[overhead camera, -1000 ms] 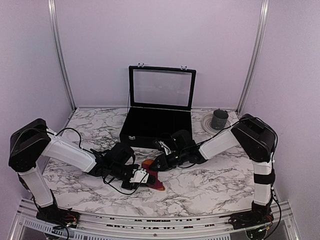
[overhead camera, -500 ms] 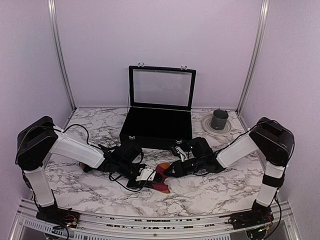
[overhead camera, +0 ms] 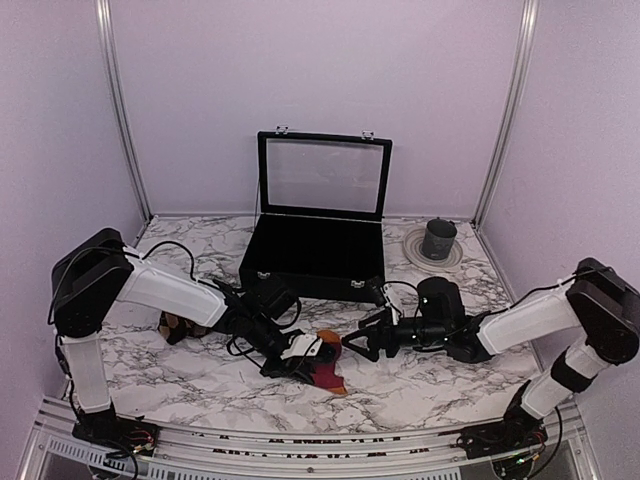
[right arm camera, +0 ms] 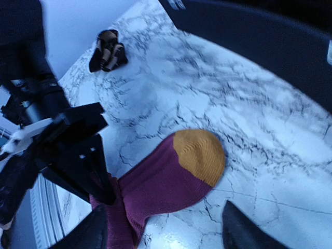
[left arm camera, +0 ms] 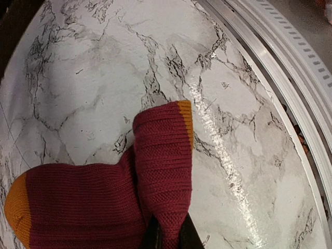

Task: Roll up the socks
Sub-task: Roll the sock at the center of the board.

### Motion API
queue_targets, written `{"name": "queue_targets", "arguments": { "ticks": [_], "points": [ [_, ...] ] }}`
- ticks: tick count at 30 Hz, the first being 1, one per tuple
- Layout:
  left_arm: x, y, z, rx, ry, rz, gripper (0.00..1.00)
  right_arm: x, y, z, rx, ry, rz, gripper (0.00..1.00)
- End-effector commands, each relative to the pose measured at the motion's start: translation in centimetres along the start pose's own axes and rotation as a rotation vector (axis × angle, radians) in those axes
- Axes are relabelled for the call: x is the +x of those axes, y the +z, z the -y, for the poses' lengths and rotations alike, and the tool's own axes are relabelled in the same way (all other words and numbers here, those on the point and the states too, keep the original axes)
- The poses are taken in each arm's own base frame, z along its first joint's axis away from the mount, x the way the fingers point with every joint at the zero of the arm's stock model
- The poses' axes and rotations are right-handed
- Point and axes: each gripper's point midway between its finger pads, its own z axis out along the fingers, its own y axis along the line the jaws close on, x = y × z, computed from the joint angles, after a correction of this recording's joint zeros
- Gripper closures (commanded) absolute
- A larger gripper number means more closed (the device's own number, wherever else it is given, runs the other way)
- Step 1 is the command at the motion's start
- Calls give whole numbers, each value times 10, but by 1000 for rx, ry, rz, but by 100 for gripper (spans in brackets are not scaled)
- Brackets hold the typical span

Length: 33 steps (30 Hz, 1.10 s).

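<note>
The top camera looks down across the table (overhead camera: 430, 385); both wrist cameras sit close over the magenta-red sock (left arm camera: 88, 202)

Fingers (left arm camera: 151, 236) pinch the folded red sock (left arm camera: 104, 202) on the marble table (left arm camera: 93, 67).

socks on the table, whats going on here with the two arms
Two robot arms are working on a dark red sock with orange ends, lying on the marble table. The left gripper is shut on a fold of it. The right gripper is open beside the sock's orange tip and holds nothing. The sock is not rolled up yet. A dark patterned sock lies bunched off to the left, near the left arm.
</note>
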Motion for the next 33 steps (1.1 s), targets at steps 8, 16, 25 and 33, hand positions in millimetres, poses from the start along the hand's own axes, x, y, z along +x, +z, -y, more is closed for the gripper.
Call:
{"name": "queue_targets", "arguments": {
  "ticks": [8, 16, 25, 33],
  "points": [
    [35, -3, 18, 217, -289, -24, 100, 23, -24, -53, -52, -512, 61, 7],
    [43, -4, 11, 274, -364, -14, 97, 51, 4, -82, -115, -703, -52, 11],
    [48, -6, 18, 298, -344, -21, 94, 73, 51, -67, -104, -768, -141, 26],
    [58, -6, 16, 227, -271, -39, 82, 86, 73, -68, -219, -647, -255, 86]
  ]
}}
